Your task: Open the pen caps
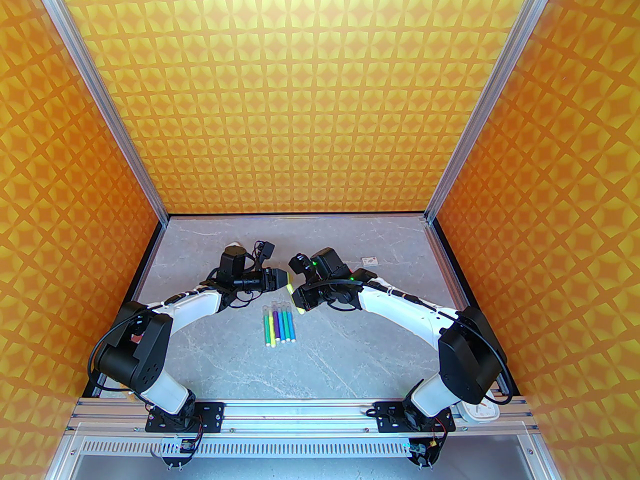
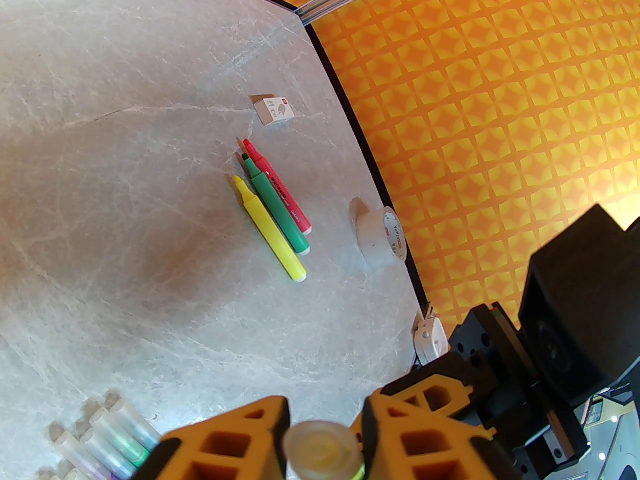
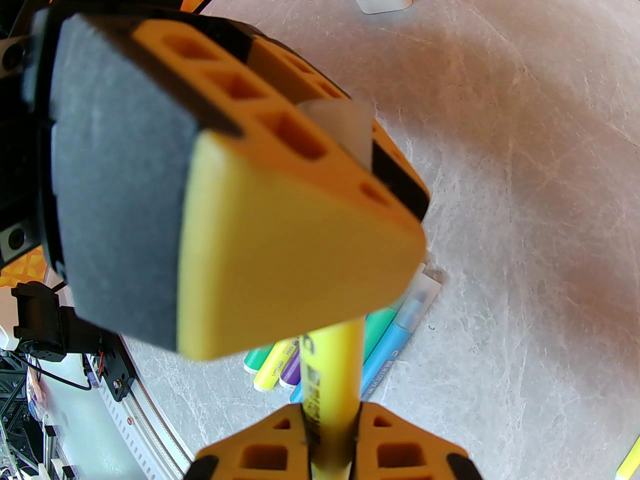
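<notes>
Translucent plastic pen cap [image 2: 322, 450] sits clamped between the left tool [image 2: 325, 418] fingers. The cap is on the yellow pen [image 3: 335, 358]. Right tool [image 3: 330, 413] is closed tight on its barrel, above the table [image 1: 350, 348]. Capped pens [image 1: 280, 325] lie in a row below.

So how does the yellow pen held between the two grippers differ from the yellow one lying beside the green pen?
The held yellow pen is off the table in the jaws of the right gripper; the lying yellow pen rests flat beside the green pen. The held one has its cap on, between the jaws of the left gripper; the lying one's tip is bare. Both are yellow.
</notes>
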Tool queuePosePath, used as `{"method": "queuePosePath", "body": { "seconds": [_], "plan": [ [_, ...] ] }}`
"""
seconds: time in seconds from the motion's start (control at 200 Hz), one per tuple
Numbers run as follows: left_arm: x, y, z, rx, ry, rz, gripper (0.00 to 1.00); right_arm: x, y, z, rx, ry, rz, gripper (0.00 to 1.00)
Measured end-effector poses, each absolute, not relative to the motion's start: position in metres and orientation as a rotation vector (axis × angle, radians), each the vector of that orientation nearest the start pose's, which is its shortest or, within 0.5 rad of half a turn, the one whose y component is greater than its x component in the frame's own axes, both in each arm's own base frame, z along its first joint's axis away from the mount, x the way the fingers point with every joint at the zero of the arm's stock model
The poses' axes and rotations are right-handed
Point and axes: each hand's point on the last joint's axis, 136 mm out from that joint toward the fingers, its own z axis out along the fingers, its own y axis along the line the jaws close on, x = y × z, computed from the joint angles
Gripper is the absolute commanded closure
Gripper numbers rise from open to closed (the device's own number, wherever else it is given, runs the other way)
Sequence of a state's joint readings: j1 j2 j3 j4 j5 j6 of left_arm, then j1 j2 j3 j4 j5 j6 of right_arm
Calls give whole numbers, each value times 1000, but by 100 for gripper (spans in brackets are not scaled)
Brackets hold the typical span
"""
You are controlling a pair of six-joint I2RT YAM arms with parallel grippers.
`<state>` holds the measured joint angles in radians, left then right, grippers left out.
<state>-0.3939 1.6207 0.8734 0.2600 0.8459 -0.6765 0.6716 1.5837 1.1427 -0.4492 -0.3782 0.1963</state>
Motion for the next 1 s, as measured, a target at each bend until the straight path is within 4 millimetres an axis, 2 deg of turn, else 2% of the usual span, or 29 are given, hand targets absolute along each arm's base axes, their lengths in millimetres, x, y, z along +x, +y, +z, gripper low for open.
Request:
{"method": "queuePosePath", "body": {
  "seconds": [0.32,0.535,0.645,1.0],
  "plan": [
    [337,-282,169,280,2214,-1512,87,287,309,142,-771,2442,825,98],
    [337,-282,169,278,2216,-1512,94,288,310,140,-770,2435,828,73],
    [337,-283,169,280,2216,-1513,96,288,310,139,-769,2425,830,67],
    [336,-282,172,267,2215,-1521,99,293,318,143,-773,2386,864,68]
  ]
}}
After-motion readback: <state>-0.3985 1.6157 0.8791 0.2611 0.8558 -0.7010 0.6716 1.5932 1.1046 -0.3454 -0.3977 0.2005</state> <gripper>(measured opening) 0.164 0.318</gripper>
